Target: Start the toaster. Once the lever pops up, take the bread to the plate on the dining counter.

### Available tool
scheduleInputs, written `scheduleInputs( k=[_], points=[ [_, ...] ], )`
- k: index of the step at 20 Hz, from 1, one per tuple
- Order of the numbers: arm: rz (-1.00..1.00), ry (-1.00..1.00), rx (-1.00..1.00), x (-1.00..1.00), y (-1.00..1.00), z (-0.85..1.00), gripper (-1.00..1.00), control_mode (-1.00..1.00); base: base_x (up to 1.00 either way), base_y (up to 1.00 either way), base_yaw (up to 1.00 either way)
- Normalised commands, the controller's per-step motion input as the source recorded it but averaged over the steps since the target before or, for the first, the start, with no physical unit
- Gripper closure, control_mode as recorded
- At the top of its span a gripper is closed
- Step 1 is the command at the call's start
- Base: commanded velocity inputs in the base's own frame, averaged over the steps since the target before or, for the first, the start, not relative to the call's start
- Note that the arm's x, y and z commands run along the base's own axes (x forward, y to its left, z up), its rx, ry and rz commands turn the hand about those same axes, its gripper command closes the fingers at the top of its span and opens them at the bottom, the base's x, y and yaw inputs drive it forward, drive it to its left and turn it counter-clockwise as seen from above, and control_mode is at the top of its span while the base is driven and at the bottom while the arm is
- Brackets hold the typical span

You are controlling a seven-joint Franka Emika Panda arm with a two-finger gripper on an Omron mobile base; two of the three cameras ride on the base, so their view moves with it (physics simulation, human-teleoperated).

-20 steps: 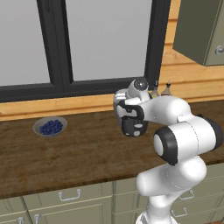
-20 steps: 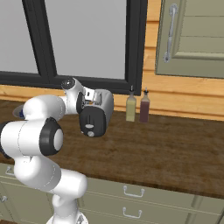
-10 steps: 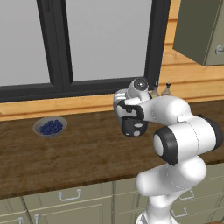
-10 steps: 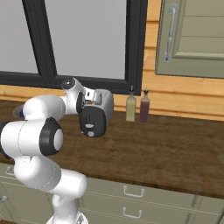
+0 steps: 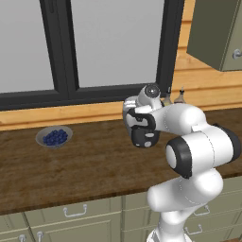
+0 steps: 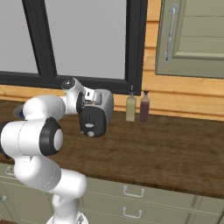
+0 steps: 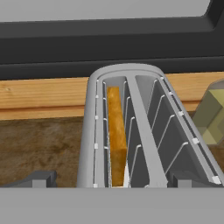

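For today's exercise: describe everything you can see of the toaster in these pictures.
The toaster is small, rounded, silver-white, with a black end panel bearing a round dial. It stands upright on the dark wooden counter below the window. The hand view shows two wire-lined slots; the bread sits in the left one, the other is empty.

The toaster is cut off at the bottom; its lever is hidden.

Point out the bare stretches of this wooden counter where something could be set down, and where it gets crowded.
Free: the wide counter stretch between the bowl of blueberries and the toaster, and the front strip along the drawers. Also free: the counter right of the two bottles. Crowded: around the toaster, where the open gripper hovers over the bread, bottles close beside.
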Motion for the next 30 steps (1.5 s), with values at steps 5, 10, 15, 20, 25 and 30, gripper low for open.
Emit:
scheduleInputs(
  k=[5,10,15,20,25,30],
  points=[
    [0.0,0.0,0.0,0.0,0.0,0.0,-1.0,-1.0,0.0,0.0,0.0],
    [0.0,0.0,0.0,0.0,0.0,0.0,-1.0,-1.0,0.0,0.0,0.0],
    [0.0,0.0,0.0,0.0,0.0,0.0,-1.0,-1.0,0.0,0.0,0.0],
    [0.0,0.0,0.0,0.0,0.0,0.0,-1.0,-1.0,0.0,0.0,0.0],
    [0.0,0.0,0.0,0.0,0.0,0.0,-1.0,-1.0,0.0,0.0,0.0],
    [0.0,0.0,0.0,0.0,0.0,0.0,-1.0,-1.0,0.0,0.0,0.0]
  ],
)
